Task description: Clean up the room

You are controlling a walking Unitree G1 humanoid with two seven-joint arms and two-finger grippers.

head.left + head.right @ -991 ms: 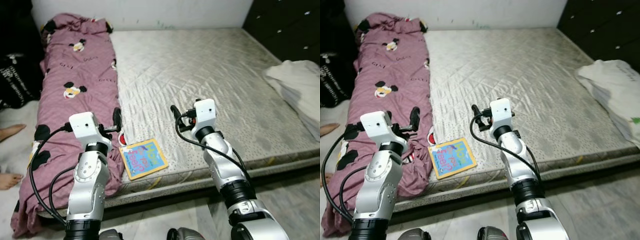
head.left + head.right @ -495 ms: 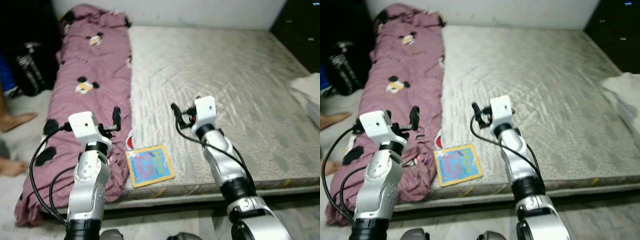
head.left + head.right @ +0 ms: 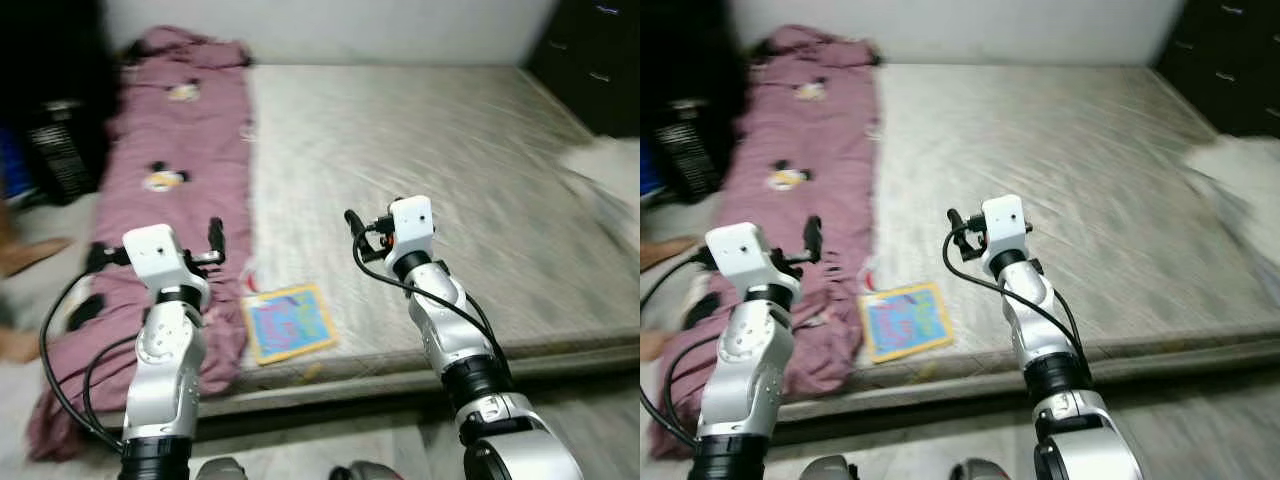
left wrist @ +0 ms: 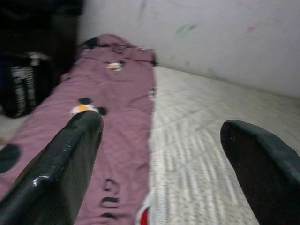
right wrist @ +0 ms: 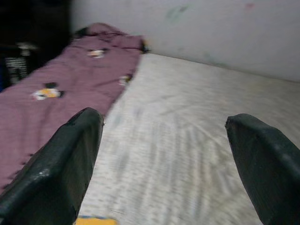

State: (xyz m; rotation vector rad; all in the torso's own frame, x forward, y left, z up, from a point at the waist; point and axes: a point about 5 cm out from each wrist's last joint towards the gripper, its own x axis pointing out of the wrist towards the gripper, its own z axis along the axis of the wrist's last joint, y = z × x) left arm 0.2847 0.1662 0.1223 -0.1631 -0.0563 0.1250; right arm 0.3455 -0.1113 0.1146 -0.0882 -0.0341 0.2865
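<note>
A colourful children's book (image 3: 290, 322) lies flat on the bare grey mattress (image 3: 450, 150) near its front edge. A mauve blanket with cartoon mouse prints (image 3: 170, 170) is bunched along the mattress's left side and hangs over the front. My left gripper (image 3: 214, 240) is raised over the blanket's near end, left of the book. In the left wrist view it (image 4: 159, 164) is open with nothing between its fingers. My right gripper (image 3: 352, 224) hovers over the mattress behind and right of the book. It (image 5: 164, 164) is open too, holding nothing.
A white cloth pile (image 3: 605, 160) lies blurred at the mattress's right edge. A dark dresser (image 3: 590, 50) stands at the back right. A black bag (image 3: 60, 150) sits on the floor at the left, with a person's bare foot (image 3: 25, 255) close by. Pale tiled floor runs along the bed front.
The whole picture has shifted and blurred, so the camera has moved. Both arms keep the same raised pose. The book and blanket lie where they were.
</note>
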